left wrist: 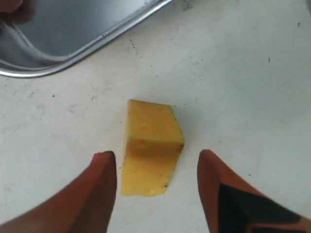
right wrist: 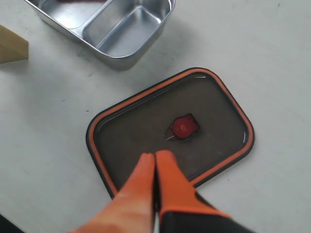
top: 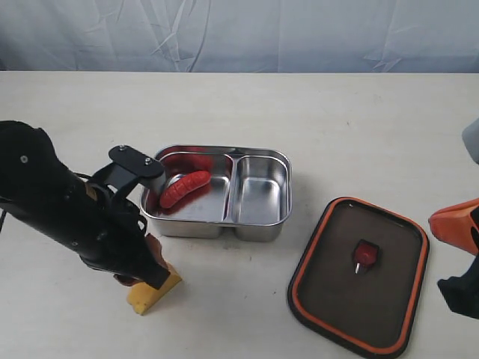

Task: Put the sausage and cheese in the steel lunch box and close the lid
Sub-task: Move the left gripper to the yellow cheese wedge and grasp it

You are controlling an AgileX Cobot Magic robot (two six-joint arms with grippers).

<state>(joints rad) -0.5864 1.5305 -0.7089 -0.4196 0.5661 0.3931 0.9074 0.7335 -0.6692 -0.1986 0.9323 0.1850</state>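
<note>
The red sausage (top: 185, 188) lies in the left compartment of the steel lunch box (top: 258, 228), whose right compartment holds nothing. The yellow cheese (top: 156, 291) wedge rests on the table in front of the box's left end. My left gripper (left wrist: 154, 160) is open, its orange fingers (left wrist: 102, 184) on either side of the cheese (left wrist: 150, 145) without touching it. The dark lid (top: 359, 275) lies orange rim up to the right of the box. My right gripper (right wrist: 155, 156) hangs shut over the lid (right wrist: 141, 131), holding nothing.
The steel lunch box rim (left wrist: 87, 46) shows just beyond the cheese in the left wrist view. A red valve tab (right wrist: 183, 127) sits at the lid's centre. A pale cloth backdrop (top: 239, 34) closes off the table's far edge.
</note>
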